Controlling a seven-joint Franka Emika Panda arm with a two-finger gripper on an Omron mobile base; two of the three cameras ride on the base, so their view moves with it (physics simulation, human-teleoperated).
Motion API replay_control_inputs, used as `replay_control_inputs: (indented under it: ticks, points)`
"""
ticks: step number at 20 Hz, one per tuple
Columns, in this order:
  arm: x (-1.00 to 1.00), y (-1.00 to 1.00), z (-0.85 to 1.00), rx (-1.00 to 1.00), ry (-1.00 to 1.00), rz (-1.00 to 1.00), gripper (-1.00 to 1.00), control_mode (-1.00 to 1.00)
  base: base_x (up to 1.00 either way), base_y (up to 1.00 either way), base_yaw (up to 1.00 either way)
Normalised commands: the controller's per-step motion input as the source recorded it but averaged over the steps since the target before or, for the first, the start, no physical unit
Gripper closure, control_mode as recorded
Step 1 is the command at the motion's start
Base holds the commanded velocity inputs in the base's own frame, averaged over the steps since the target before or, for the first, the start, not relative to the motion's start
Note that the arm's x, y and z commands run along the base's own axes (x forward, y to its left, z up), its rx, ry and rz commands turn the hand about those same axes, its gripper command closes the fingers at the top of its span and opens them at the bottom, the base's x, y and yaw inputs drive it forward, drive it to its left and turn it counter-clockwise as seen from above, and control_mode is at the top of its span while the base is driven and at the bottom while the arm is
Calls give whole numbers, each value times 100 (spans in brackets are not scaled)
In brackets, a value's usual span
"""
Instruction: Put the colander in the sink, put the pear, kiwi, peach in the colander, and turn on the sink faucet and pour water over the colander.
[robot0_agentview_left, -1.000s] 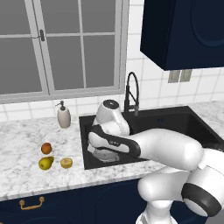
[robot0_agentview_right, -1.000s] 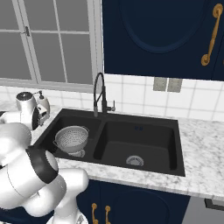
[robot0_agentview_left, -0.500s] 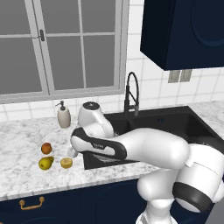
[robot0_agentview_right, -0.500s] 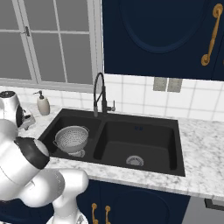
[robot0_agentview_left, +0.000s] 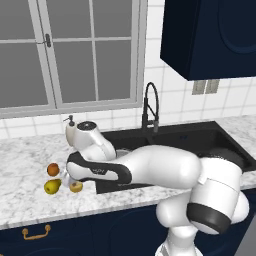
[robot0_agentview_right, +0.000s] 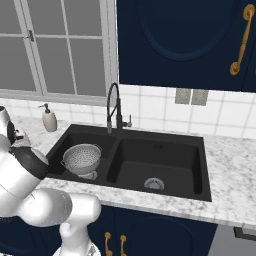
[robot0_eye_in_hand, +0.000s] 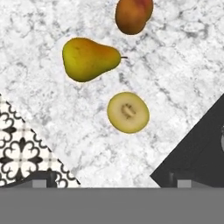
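Note:
The colander (robot0_agentview_right: 82, 158) stands upright in the left basin of the black sink (robot0_agentview_right: 172, 145), below the faucet (robot0_agentview_right: 115, 107). Left of the sink, on the marble counter, lie the pear (robot0_agentview_left: 51, 186), the kiwi (robot0_agentview_left: 76, 187) and the peach (robot0_agentview_left: 52, 169). My gripper (robot0_agentview_left: 65, 176) hangs above them, open and holding nothing. In the hand view the kiwi (robot0_eye_in_hand: 127, 112) sits closest, ahead of the gripper (robot0_eye_in_hand: 111, 180). The pear (robot0_eye_in_hand: 89, 59) lies beyond it and the peach (robot0_eye_in_hand: 133, 15) is at the top edge. No water runs.
A white soap pump bottle (robot0_agentview_left: 70, 128) stands at the back of the counter behind my hand. The counter's front edge (robot0_eye_in_hand: 52, 144) runs close to the fruits, with patterned floor below. The sink's rim (robot0_eye_in_hand: 192, 148) is just to the other side.
My arm has swung left from over the sink's left basin to above the fruits on the counter. The gripper has stayed open. The colander and fruits have not moved.

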Motion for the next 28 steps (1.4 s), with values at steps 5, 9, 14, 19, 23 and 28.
replay_control_inputs:
  ticks: [5, 9, 14, 19, 23, 28]
  points:
    - [2, 15, -36, -4, 0, -9, -100, -100, 0, 0, 0]
    - [23, 8, -23, -1, 0, -9, -100, -100, 0, 0, 0]
    - [28, 1, -31, -1, 0, -9, -100, -100, 0, 0, 0]
    - [12, 10, -24, 0, 0, -6, -100, -100, 0, 0, 0]
    - [24, 12, -23, 0, 0, -7, -100, -100, 0, 0, 0]
    - [16, 7, -24, 0, 0, -8, -100, -100, 0, 0, 0]
